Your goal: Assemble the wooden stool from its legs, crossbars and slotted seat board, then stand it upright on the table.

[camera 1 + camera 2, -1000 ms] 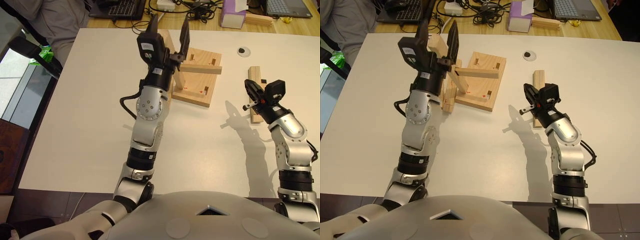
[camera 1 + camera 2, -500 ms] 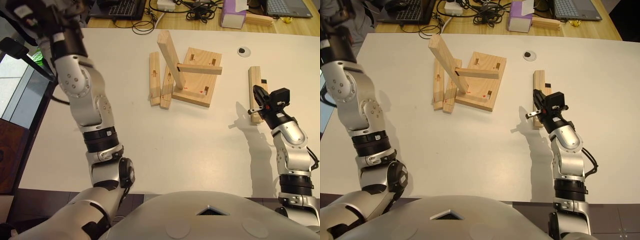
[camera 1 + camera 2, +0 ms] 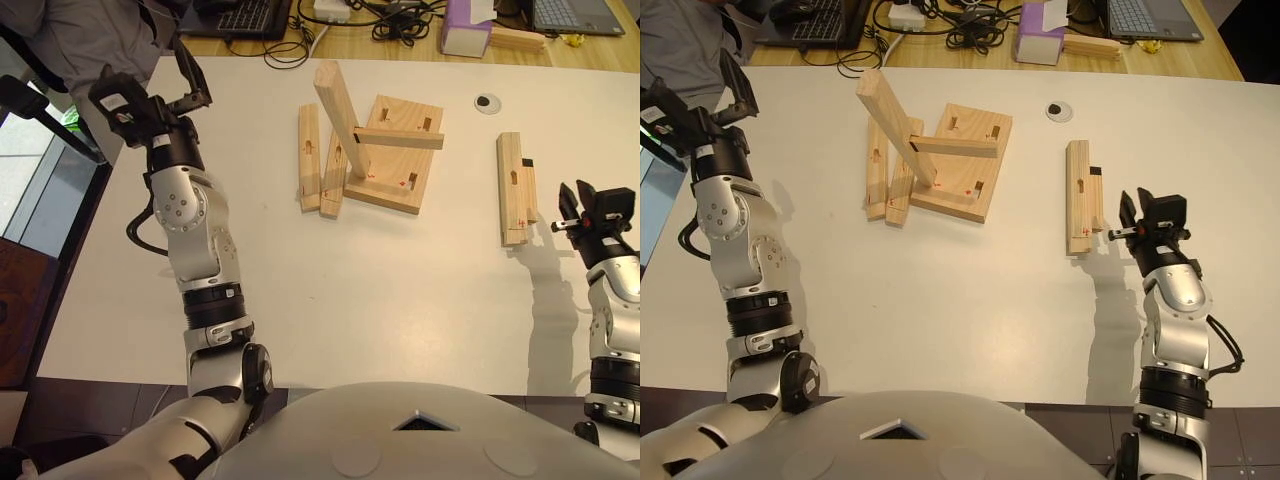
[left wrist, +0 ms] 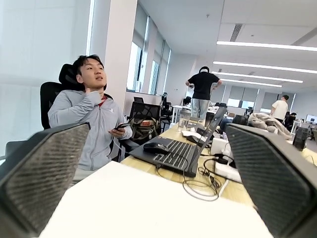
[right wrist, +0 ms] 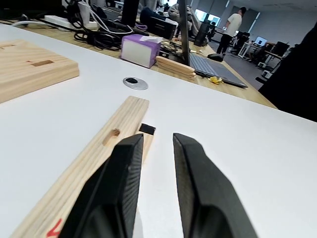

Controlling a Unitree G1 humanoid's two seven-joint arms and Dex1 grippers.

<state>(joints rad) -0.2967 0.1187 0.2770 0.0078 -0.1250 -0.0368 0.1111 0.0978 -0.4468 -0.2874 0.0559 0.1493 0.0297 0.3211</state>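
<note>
Open-plan office. White table [image 3: 400,300]; wooden desk [image 3: 590,50] at 12 o'clock carries laptop [image 3: 240,15], cable tangle [image 3: 400,20], tissue box [image 3: 467,25]. Left wrist view: office chair [image 4: 49,96], strip ceiling lights [image 4: 262,45], tall windows [image 4: 134,67].

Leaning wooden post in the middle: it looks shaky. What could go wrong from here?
The post stands tilted in the board, so a nudge may topple it with the crossbar touching it. The two loose pieces lie right beside the board and could get knocked. The right gripper sits near the separate plank and might push it instead of gripping it.
</note>
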